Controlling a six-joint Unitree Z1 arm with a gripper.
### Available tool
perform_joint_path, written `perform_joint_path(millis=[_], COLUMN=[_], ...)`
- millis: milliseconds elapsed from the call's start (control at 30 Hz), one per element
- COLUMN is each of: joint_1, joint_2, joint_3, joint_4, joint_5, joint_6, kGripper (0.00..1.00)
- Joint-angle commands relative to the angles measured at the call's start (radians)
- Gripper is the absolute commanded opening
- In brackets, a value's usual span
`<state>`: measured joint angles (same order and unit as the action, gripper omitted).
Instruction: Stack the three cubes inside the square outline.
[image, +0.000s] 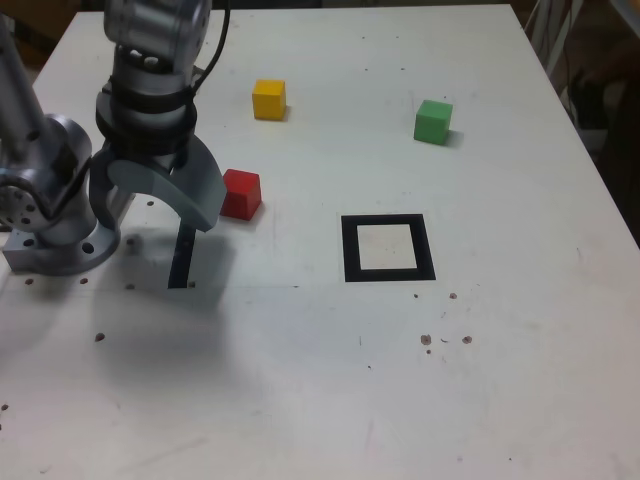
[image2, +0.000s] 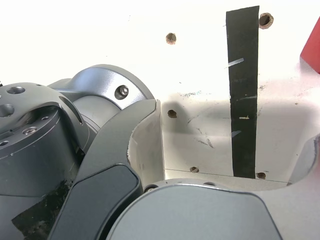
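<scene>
The red cube (image: 241, 193) sits on the white table just to the exterior view's right of my gripper (image: 158, 213). The gripper hangs open over the table with nothing between its fingers. In the wrist view the gripper (image2: 230, 150) spans bare table, and only a corner of the red cube (image2: 312, 47) shows at the picture's edge. The yellow cube (image: 269, 98) stands farther back. At the back right of the exterior view is the green cube (image: 433, 121). The square outline (image: 350, 248), black tape around a white centre, lies near the table's middle with nothing in it.
A thin black strip (image: 182, 255) of tape lies under the gripper and also shows as the black strip (image2: 243, 90) in the wrist view. The arm's base (image: 50, 215) stands at the exterior view's left. Small holes dot the table (image: 300, 380).
</scene>
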<state>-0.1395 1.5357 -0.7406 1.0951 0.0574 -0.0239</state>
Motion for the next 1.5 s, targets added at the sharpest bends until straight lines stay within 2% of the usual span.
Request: perform_joint_path(millis=[0, 267, 367, 600, 867, 1067, 1233, 1467], joint_1=[-0.002, -0.002, -0.002, -0.001, 0.027, 0.044, 0.063, 0.069], joint_2=[0.002, -0.005, -0.002, 0.042, 0.139, 0.174, 0.211, 0.236], joint_3=[-0.002, -0.021, -0.065, -0.163, -0.180, -0.161, -0.152, -0.157], joint_4=[0.003, 0.019, 0.046, 0.062, 0.020, -0.026, -0.058, -0.066], joint_5=[0.003, 0.018, 0.050, 0.159, 0.221, 0.260, 0.272, 0.260], joint_6=[-0.002, -0.002, 0.002, 0.054, 0.111, 0.114, 0.114, 0.116], kGripper=[0.99, 0.98, 0.97, 0.96, 0.94, 0.93, 0.90, 0.75])
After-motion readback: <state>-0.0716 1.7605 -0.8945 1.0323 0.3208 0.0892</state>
